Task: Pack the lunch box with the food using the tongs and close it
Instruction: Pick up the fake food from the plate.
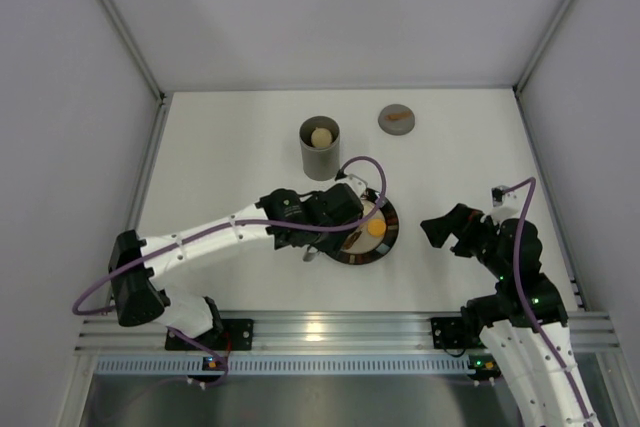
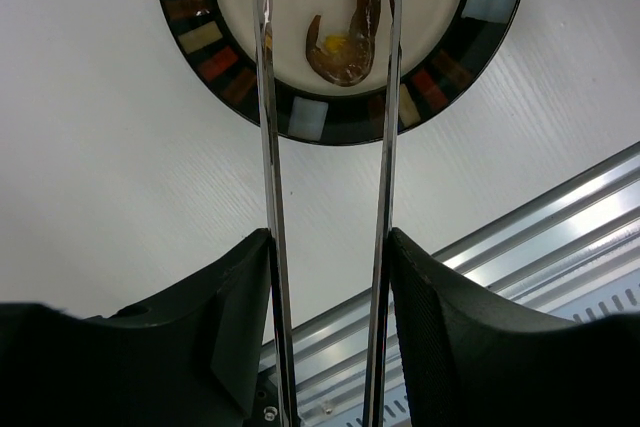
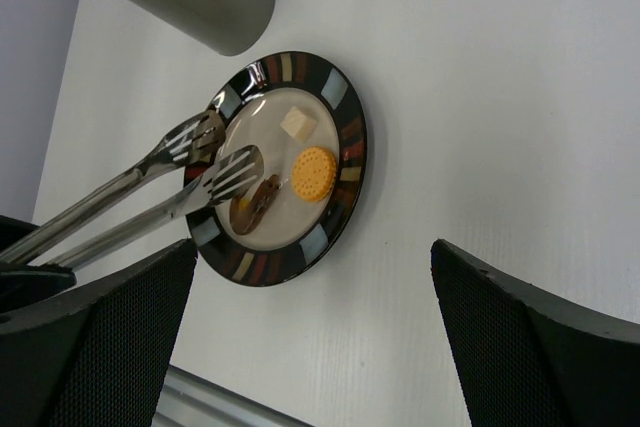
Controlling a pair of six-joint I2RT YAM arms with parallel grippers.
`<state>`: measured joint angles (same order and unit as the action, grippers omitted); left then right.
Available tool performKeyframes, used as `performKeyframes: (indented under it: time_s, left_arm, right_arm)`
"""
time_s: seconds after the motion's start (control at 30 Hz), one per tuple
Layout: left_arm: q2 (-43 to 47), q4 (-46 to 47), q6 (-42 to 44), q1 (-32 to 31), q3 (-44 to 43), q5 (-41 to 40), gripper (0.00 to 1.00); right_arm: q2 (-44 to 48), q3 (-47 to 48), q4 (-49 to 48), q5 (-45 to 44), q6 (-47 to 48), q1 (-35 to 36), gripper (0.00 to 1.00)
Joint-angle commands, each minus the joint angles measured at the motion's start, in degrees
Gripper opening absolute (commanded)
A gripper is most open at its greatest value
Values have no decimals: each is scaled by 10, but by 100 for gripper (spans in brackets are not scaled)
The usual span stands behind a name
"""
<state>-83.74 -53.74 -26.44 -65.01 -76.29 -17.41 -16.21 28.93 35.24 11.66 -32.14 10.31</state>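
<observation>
Your left gripper (image 2: 330, 332) is clamped on the long thin silver metal tongs (image 2: 268, 167). Both slim arms are pinched between its black fingers (image 2: 215, 347), and the tips reach out over the round dark plate (image 2: 330, 119) with its coloured-tile rim. The tips stand apart, one on each side of a curled dark-brown piece (image 2: 345, 47) of food on the plate's pale centre. Whether they touch it cannot be told. Also on the plate are a round orange cracker (image 3: 314, 173) and a small cream cube (image 3: 297, 123).

This looks like the picking step. The next move calls for lowering the tips around the brown piece, squeezing, then carrying it to the tall dark-grey cylindrical lunch box (image 1: 319, 152). That stands upright just beyond the plate, with a cream ball (image 1: 320, 136) already inside. Three pieces appear left to pack.

Your right gripper (image 1: 445, 232) hangs with its jaws wide apart, holding nothing, to the right of the plate and apart from it. The flat grey round lid (image 1: 398, 118) with an orange mark lies on the white table (image 1: 230, 137), right of the lunch box and apart from it, not yet fitted. The way from plate to lunch box looks short and open. The narrow mouth is the main thing to mind.
</observation>
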Motion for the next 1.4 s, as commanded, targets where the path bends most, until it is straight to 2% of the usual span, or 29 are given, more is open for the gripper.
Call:
performKeyframes:
  time_s: [0.0, 0.5, 0.63, 0.8, 0.93, 1.3, 1.37]
  left_arm:
    - [23, 28, -14, -5, 8, -4, 54]
    - [7, 32, -13, -35, 50, 11, 52]
    - [-1, 35, -9, -37, 51, 16, 47]
    - [-4, 32, -8, -39, 53, 16, 35]
    - [-3, 30, -9, -39, 51, 13, 31]
    - [-7, 23, -8, -39, 43, 6, 29]
    - [-6, 22, -8, -39, 43, 6, 31]
  right_arm:
    - [6, 7, -9, -1, 0, -6, 99]
    - [-1, 15, -11, -1, 1, -6, 99]
    - [-3, 17, -11, -1, 1, -6, 99]
    - [-3, 16, -11, -1, 2, -6, 99]
    - [-1, 14, -11, -1, 1, -6, 100]
    - [4, 11, -8, -1, 1, -6, 99]
    - [5, 10, -7, -1, 1, -6, 99]
